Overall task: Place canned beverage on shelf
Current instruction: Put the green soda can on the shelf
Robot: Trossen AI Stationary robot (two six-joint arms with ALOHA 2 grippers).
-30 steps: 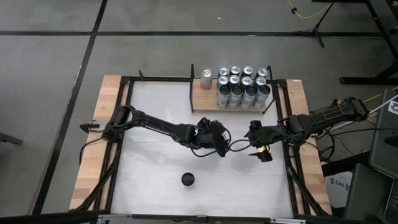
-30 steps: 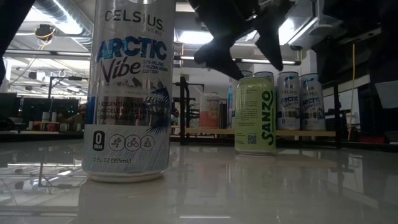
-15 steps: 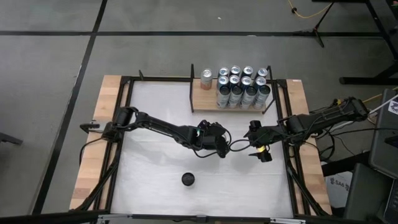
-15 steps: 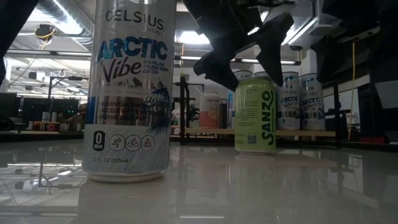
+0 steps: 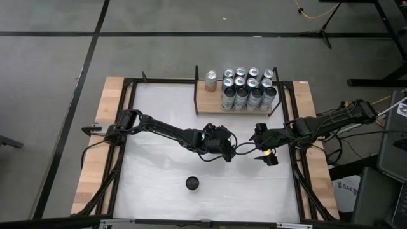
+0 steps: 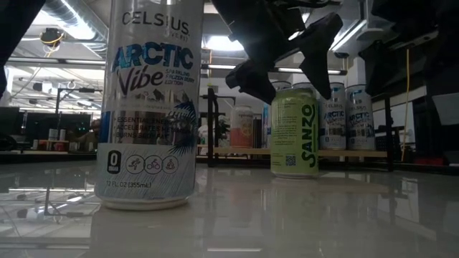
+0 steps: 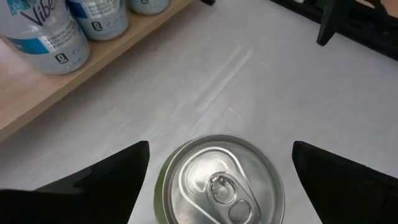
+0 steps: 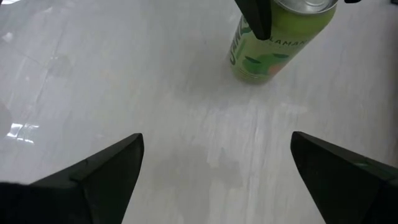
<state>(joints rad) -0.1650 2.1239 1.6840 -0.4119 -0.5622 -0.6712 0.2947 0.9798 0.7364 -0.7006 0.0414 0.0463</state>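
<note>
1. Green can [image 6: 295,132], lettered SANZO, upright on white table [image 5: 159,172] near its middle, in front of shelf [image 5: 213,102] and apart from it; silver lid and pull tab facing up in left wrist view [image 7: 219,180].
2. Left gripper [image 6: 285,66] directly above green can, fingers [image 6: 251,75] spread wide to either side of lid, not touching it; arm reaching in from table's left edge, gripper [image 5: 224,147] at centre in high view.
3. Tall Celsius can [image 6: 148,100], white and blue, marked ARCTIC Vibe, upright close to low camera; seen from above as dark circle [image 5: 193,183] in front of left gripper, nearer table's front edge.
4. Shelf at table's far edge: light-brown board with thin black uprights; one pale orange-topped can [image 5: 210,80] alone at left end, cluster of silver-blue cans [image 5: 248,89] in three rows filling middle and right.
5. Right gripper [image 5: 265,151] just right of left gripper, near table's right rail, empty, fingers [image 8: 93,177] spread wide; green can [image 8: 278,38] visible beyond them in right wrist view.
</note>
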